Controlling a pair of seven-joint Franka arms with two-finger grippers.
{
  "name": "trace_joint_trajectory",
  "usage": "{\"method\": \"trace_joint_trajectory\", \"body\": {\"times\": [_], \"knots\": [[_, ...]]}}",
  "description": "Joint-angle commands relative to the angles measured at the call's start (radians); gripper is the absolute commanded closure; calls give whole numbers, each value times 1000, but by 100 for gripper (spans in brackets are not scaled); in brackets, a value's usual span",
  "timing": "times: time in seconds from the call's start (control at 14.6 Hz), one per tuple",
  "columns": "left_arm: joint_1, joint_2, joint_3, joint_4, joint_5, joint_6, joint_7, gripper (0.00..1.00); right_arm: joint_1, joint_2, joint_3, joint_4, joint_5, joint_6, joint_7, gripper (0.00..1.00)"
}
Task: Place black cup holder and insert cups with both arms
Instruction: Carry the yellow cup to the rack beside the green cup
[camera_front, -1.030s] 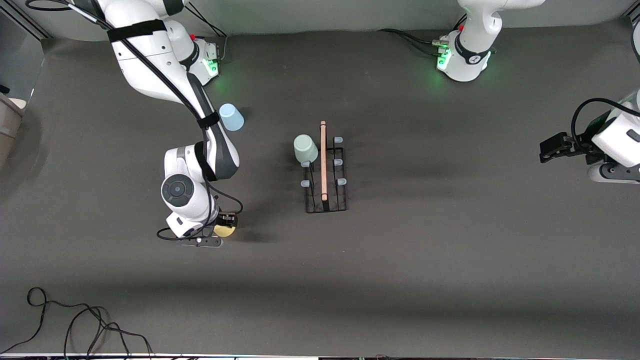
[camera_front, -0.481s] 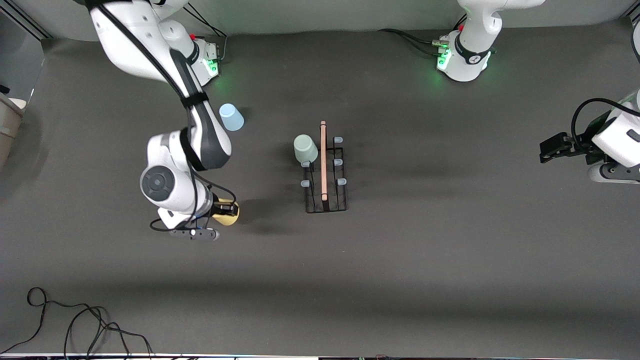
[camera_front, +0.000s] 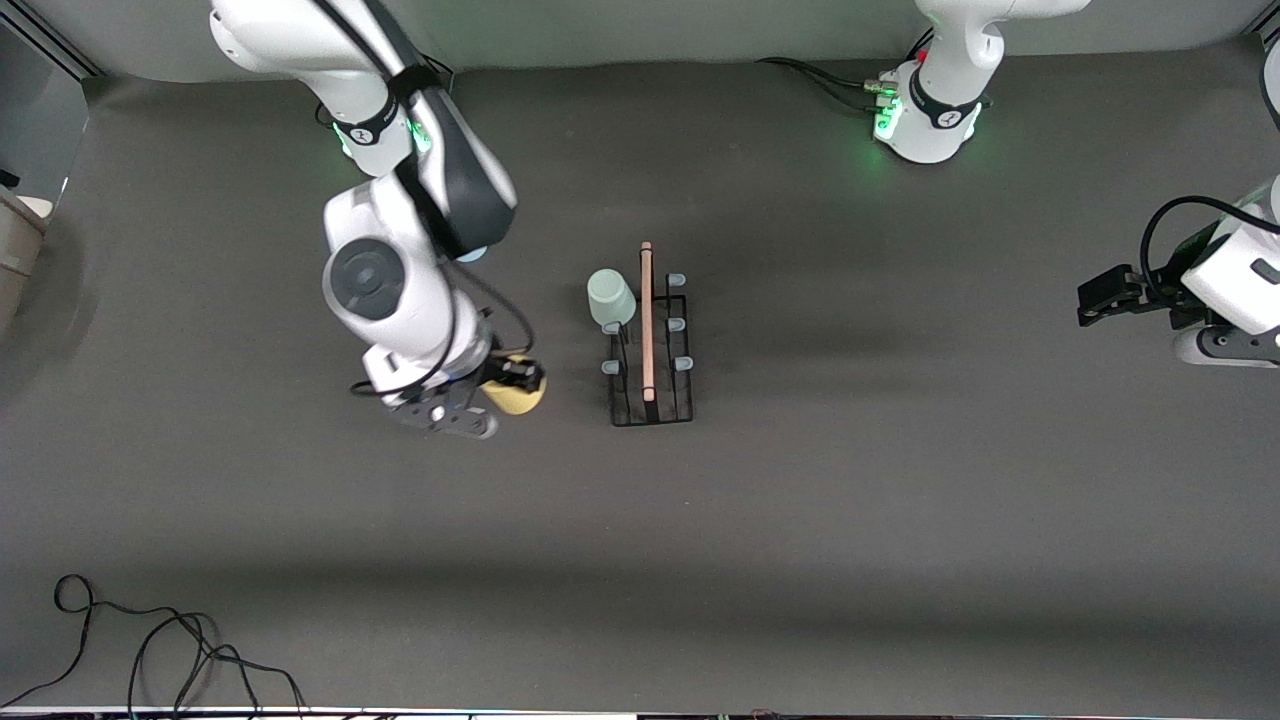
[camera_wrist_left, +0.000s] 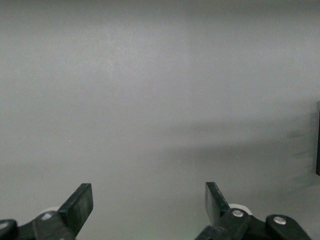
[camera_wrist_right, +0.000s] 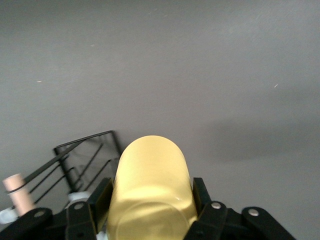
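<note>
The black cup holder (camera_front: 650, 352) stands mid-table with its wooden rod handle (camera_front: 646, 320) and pale-blue-tipped pegs; it also shows in the right wrist view (camera_wrist_right: 85, 160). The pale green cup (camera_front: 610, 298) sits upside down on a peg on the side toward the right arm's end. My right gripper (camera_front: 515, 383) is shut on the yellow cup (camera_front: 518, 398) and holds it in the air beside the holder; in the right wrist view the yellow cup (camera_wrist_right: 150, 190) fills the jaws. The light blue cup (camera_front: 470, 256) is almost hidden under the right arm. My left gripper (camera_front: 1092, 300) waits open and empty at the left arm's end.
A black cable (camera_front: 150, 640) lies coiled at the table edge nearest the front camera, toward the right arm's end. The two arm bases (camera_front: 925, 120) stand along the table's top edge. The left wrist view shows only bare grey surface.
My right arm has lifted the yellow cup off the table and carried it toward the cup holder. The arm now covers most of the light blue cup. The left arm has not moved.
</note>
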Motion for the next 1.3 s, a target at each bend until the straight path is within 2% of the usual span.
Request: {"method": "trace_joint_trajectory", "body": {"times": [0.0, 0.48, 1.1, 1.17, 1.24], "knots": [[-11, 4, 4, 14, 4, -6, -17, 0, 69, 46, -9, 70, 39, -18, 127, 76], [-11, 4, 4, 14, 4, -3, -17, 0, 131, 103, -9, 82, 37, 54, 220, 76], [-11, 4, 4, 14, 4, 1, -20, 0, 151, 169, -9, 79, 37, 141, 246, 74], [-11, 4, 4, 14, 4, 1, -20, 0, 157, 175, -9, 79, 37, 144, 246, 63], [-11, 4, 4, 14, 4, 1, -20, 0, 157, 184, -9, 79, 37, 144, 249, 38]]}}
